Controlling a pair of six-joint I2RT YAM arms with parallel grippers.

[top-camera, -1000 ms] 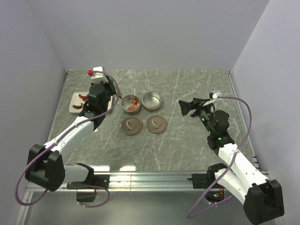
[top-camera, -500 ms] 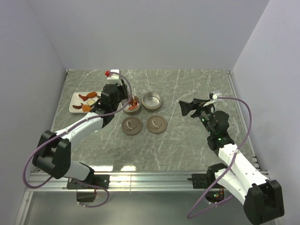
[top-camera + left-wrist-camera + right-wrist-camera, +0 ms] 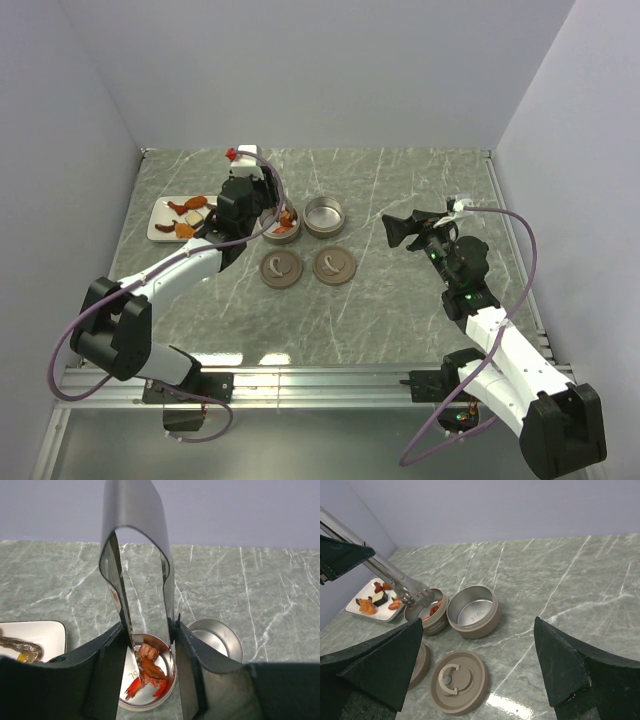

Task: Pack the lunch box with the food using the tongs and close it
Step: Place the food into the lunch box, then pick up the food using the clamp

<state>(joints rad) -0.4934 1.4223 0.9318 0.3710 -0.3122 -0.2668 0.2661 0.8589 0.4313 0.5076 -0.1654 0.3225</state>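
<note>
**Top external view.** The left gripper (image 3: 247,196) is clamped on the tongs (image 3: 276,208). The tips of the tongs hang over the left tin (image 3: 280,241). This tin contains red-brown and orange food (image 3: 287,227). The right tin (image 3: 324,231) stands just beside it and shows a bare metal floor. Two lids (image 3: 280,267) lie flat on the table (image 3: 400,320), one in front of each tin. The plate (image 3: 157,232), to the left of the tins, carries several pieces not yet transferred. The right gripper (image 3: 412,225) hovers well apart from the tins, jaws spread, holding nothing.

**Left wrist view.** Both fingers (image 3: 107,672) press on the arms of the tongs from outside. The tips stand apart, directly over the pieces in the left tin. Whether the tips touch a piece cannot be determined. The right tin is empty. A corner of the plate shows one piece at the frame edge.

**Right wrist view.** The fingers of the right gripper sit wide at the frame edges with nothing between them. The tongs reach to the rim of the left tin. The plate holds orange and red-brown pieces and one white piece.

**Task status (assessment).**
- Packing is partly complete. Some food is in the left tin.
- The pieces on the plate have yet to be transferred.
- The right tin is unfilled.
- Neither lid is fitted, so closing has not started.
</note>
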